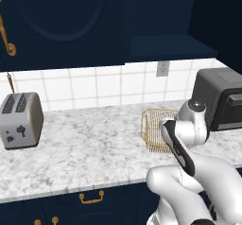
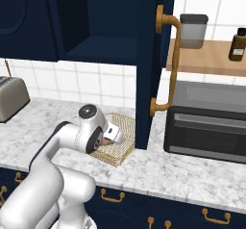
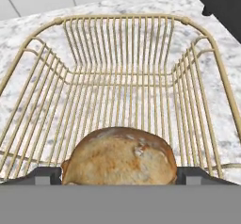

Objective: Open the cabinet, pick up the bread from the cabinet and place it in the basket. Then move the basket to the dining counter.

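While the arm's white links block much of the basket in the left base view, the hand view looks straight down into it: gold wire basket on the marble counter, no contents on its floor. The tool is clamped on the bread, a golden-brown roll pinched between the two dark fingertips, held above the basket's near side. The roll's lower part is cut off at the bottom edge, so whether it touches the wires can't be told. In the right base view the tool sits over the basket, the bread just a brownish sliver under the wrist, hard to make out. The cabinet is directly above the basket, its door swung out edge-on with a brass handle, interior dark. A toaster oven is right of the basket, partly hidden behind the door; a silver toaster is far left of the basket. A jar and a dark bottle stand on a wooden shelf, up and right of the basket, the bottle near the frame edge.
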### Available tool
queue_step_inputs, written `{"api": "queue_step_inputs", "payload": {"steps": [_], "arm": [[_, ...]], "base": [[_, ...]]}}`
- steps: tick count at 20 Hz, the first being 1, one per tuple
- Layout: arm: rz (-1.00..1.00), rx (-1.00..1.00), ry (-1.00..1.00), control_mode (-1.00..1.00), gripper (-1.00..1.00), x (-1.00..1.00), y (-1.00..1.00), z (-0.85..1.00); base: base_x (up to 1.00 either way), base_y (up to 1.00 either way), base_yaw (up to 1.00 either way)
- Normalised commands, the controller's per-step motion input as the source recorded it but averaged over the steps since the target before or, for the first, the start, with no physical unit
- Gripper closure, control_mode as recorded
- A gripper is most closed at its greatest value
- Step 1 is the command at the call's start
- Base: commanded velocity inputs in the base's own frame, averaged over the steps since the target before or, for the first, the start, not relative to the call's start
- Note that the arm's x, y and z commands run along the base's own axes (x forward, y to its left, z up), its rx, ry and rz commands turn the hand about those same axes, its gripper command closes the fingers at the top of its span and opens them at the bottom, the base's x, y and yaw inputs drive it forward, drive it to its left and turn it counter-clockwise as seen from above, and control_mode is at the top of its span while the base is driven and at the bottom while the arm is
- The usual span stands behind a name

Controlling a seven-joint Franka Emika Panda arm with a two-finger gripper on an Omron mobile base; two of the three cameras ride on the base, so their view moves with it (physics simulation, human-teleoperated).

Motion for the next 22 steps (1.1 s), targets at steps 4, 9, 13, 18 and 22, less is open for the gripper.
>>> {"api": "queue_step_inputs", "payload": {"steps": [4,9,13,18,22], "arm": [[0.04,0.04,0.0,-1.0,1.0,0.64,-0.1,-0.41],[0.02,0.05,0.02,-1.0,1.0,0.45,0.0,-0.54],[0.0,0.02,0.04,-1.0,-1.0,0.39,0.0,-0.61],[0.0,0.0,0.03,-1.0,-1.0,0.03,0.01,-0.13],[-0.01,0.0,-0.01,-1.0,-1.0,-0.02,0.0,0.03]], "base": [[0.0,0.0,0.0],[0.0,0.0,0.0],[0.0,0.0,0.0],[0.0,0.0,0.0],[0.0,0.0,0.0]]}}
